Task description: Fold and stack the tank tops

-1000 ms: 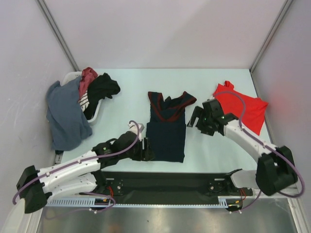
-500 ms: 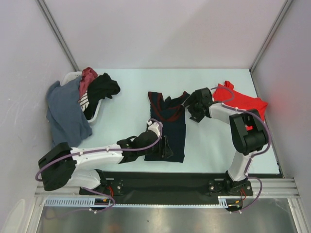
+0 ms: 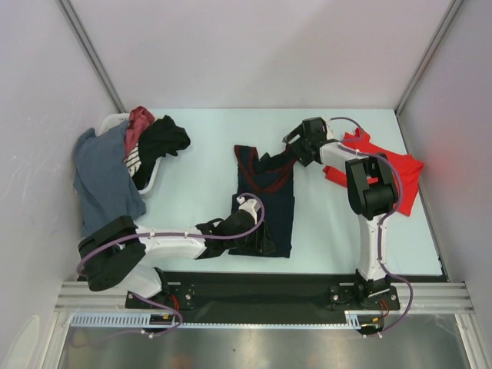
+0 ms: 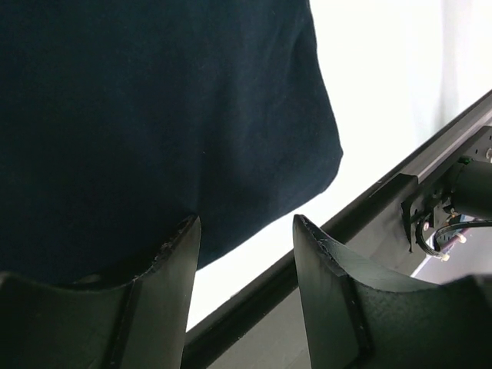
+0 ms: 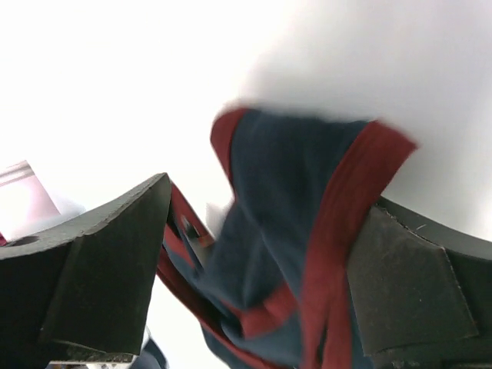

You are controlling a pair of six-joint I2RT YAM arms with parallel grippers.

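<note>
The dark navy tank top (image 3: 265,201) with maroon trim lies flat in the middle of the table, neck toward the back. The bright red tank top (image 3: 388,167) lies at the right. My left gripper (image 3: 260,240) is low at the navy top's bottom hem; in the left wrist view it (image 4: 246,231) is open, one finger (image 4: 165,296) over the navy cloth (image 4: 154,115), the gap over bare table. My right gripper (image 3: 297,151) is at the top's right shoulder strap; its jaws (image 5: 269,192) stand open around the maroon-trimmed strap (image 5: 304,231).
A white basket (image 3: 110,121) at the back left holds grey, black and pink clothes spilling over its side. The black rail (image 4: 323,231) runs along the table's near edge just in front of the left gripper. Walls close off the left, right and back.
My right gripper has swung back and left, from beside the navy top to its right shoulder strap. My left gripper has slid right along the bottom hem.
</note>
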